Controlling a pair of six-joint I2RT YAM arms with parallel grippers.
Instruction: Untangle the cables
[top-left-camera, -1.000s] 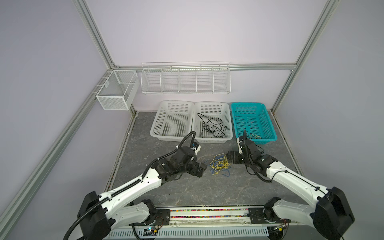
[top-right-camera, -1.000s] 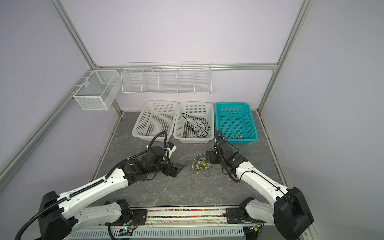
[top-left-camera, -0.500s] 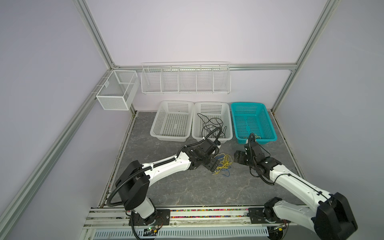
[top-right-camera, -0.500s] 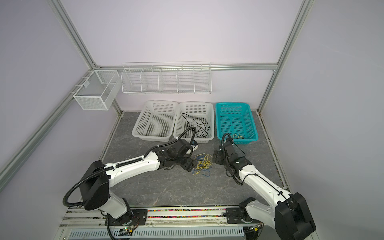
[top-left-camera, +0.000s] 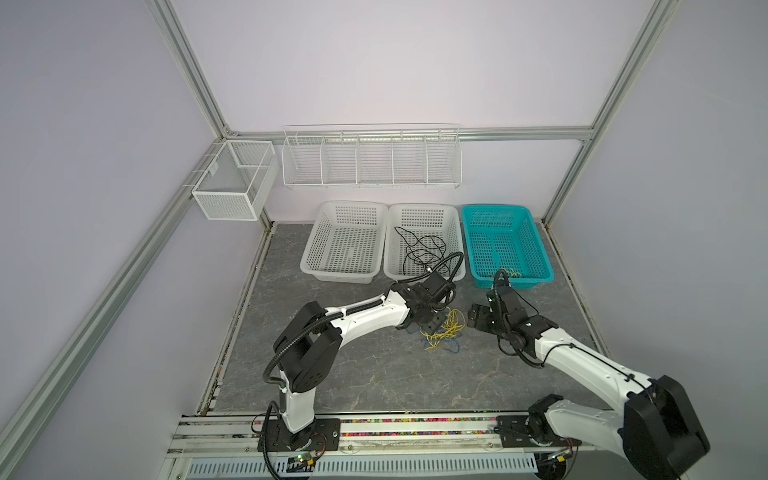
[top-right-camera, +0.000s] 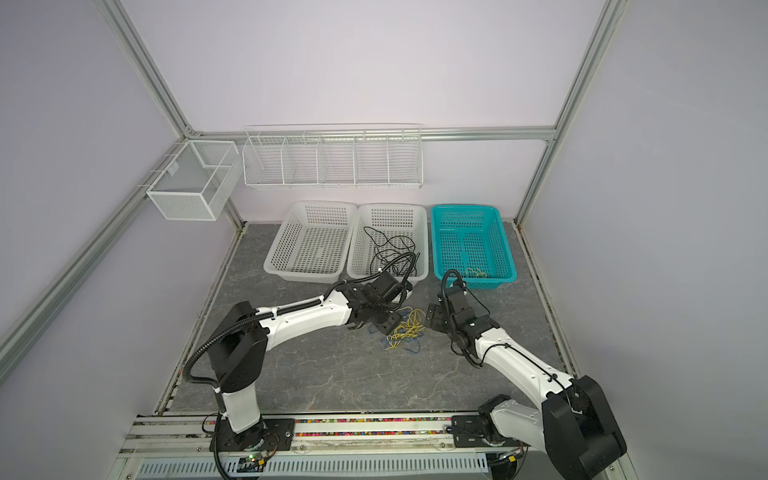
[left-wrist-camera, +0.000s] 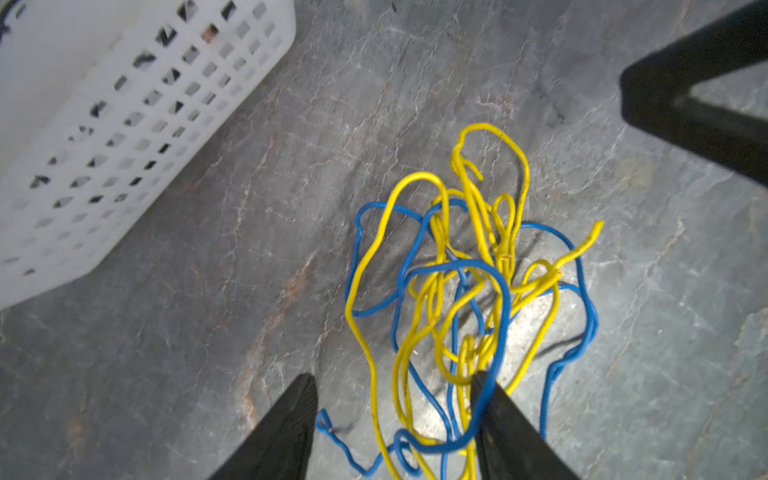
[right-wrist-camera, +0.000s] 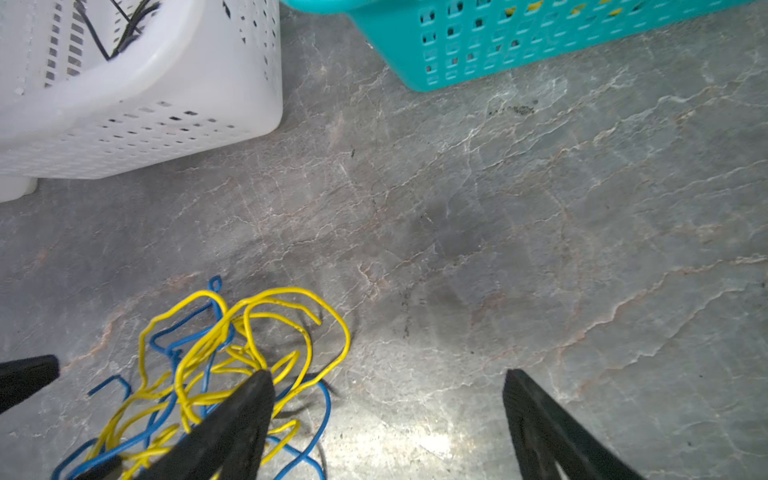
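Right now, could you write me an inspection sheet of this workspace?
Surface: grey marbled table, no spills seen.
Job's things: yellow and blue wires tangled in one heap; black wire in the middle white basket; a little yellow wire in the teal basket.
Clutter: nothing seen.
Pincers: left pincer open, astride heap strands; right pincer open at the heap's edge.
Cables: left hose and right hose arch clear of the heap.
Surroundings: wire rack and mesh box on the frame; left white basket bare.
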